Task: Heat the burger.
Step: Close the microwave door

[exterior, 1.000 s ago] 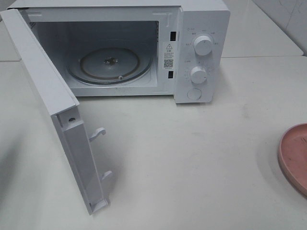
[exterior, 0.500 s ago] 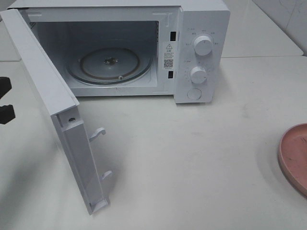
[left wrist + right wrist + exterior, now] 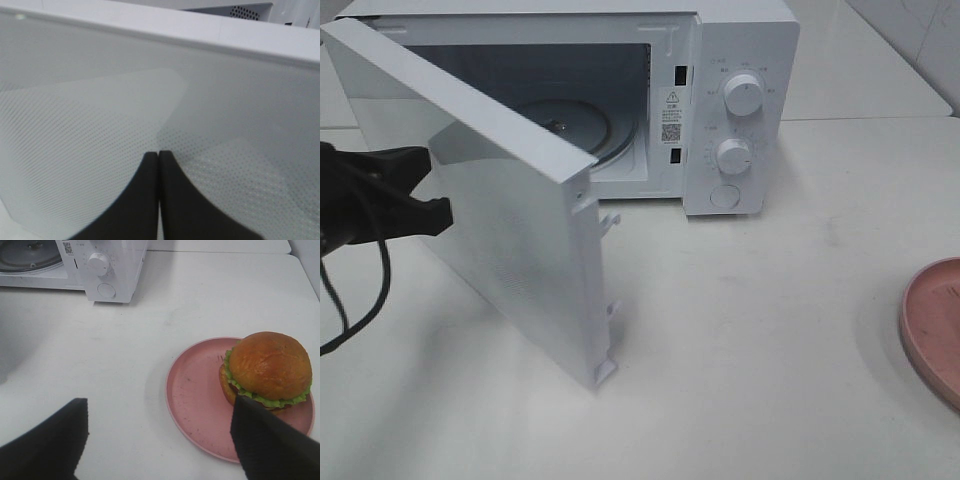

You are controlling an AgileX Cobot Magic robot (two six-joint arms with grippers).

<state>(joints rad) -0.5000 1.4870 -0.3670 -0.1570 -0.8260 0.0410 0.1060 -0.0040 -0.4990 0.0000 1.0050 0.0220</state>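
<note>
The burger (image 3: pixel 267 367), with its tan-brown bun and green lettuce, sits on the far side of a round pink plate (image 3: pixel 197 405) in the right wrist view. My right gripper (image 3: pixel 160 440) hovers open just short of the plate, holding nothing, one finger (image 3: pixel 267 445) close in front of the burger. The white microwave (image 3: pixel 740 120) stands at the back, its door (image 3: pixel 520 220) about halfway swung. My left gripper (image 3: pixel 432 190) is shut, fingertips (image 3: pixel 150 170) pressed against the door's outer face. The exterior view shows neither the burger nor the right gripper.
The glass turntable (image 3: pixel 585 125) inside the microwave is partly hidden by the door. Two knobs (image 3: pixel 743 97) and a button are on its right panel. Only the plate's rim (image 3: pixel 932 325) shows at the exterior view's right edge. A cable hangs from the left arm.
The left gripper came in from the left edge and met the door. The door swung from wide open to about halfway shut. The plate has not moved.
</note>
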